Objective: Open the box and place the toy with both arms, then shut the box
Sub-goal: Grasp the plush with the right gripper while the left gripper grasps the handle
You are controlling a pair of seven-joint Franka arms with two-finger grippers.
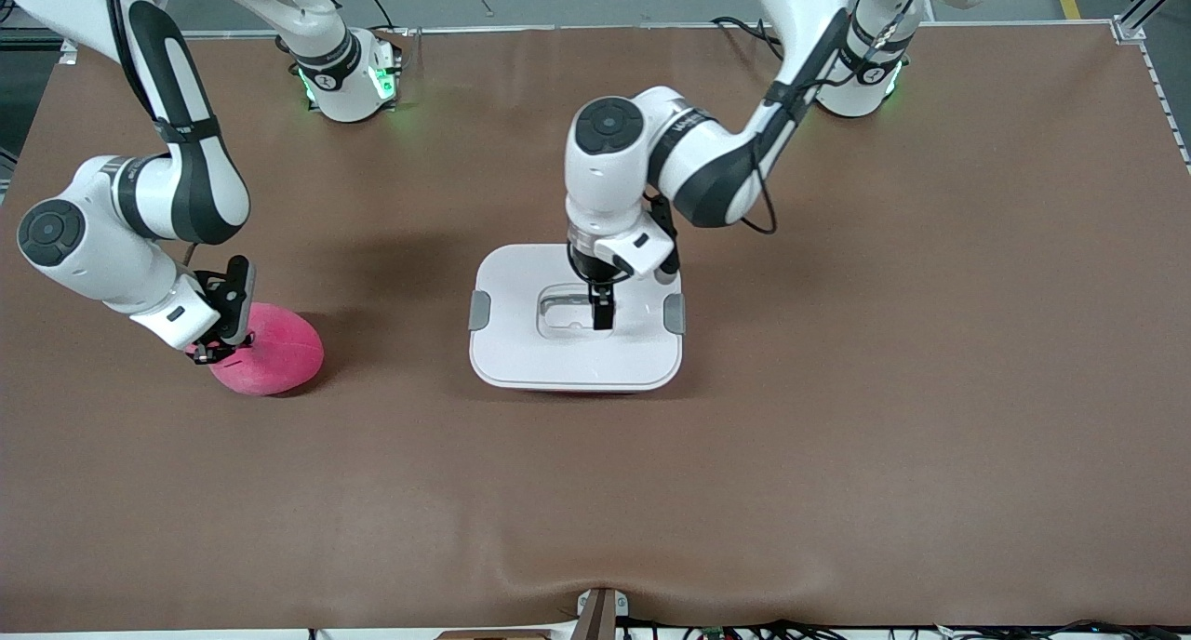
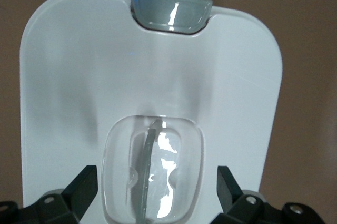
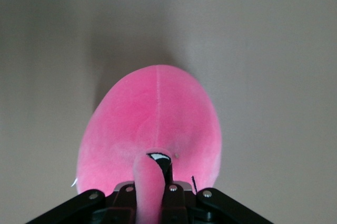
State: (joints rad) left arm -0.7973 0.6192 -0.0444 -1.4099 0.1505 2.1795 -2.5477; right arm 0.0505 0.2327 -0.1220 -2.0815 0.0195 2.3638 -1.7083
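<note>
From the front, my left gripper (image 1: 601, 316) is above the clear recessed handle (image 1: 569, 311) of the white lid (image 1: 521, 342), which sits shut on the box (image 1: 575, 316) at the middle of the brown bench (image 1: 837, 435); grey clips (image 1: 479, 310) show at the lid's three and nine o'clock edges. My right gripper (image 1: 216, 347) is low at the right arm's end of the bench, closed on the pink toy (image 1: 270, 350), which rests on the bench at about nine o'clock from the box and well apart from it. In the left wrist view, my fingers (image 2: 84, 184) stand wide open on either side of the handle (image 2: 152, 168), touching neither wall of it as far as I can see, and one grey clip (image 2: 171, 16) sits on the lid's (image 2: 73, 76) edge at twelve o'clock. In the right wrist view, my fingers (image 3: 171, 190) are pinched together on a small flap of the toy's (image 3: 152, 124) plush, which fills the lower middle of that view with bare bench (image 3: 274, 50) around it.
</note>
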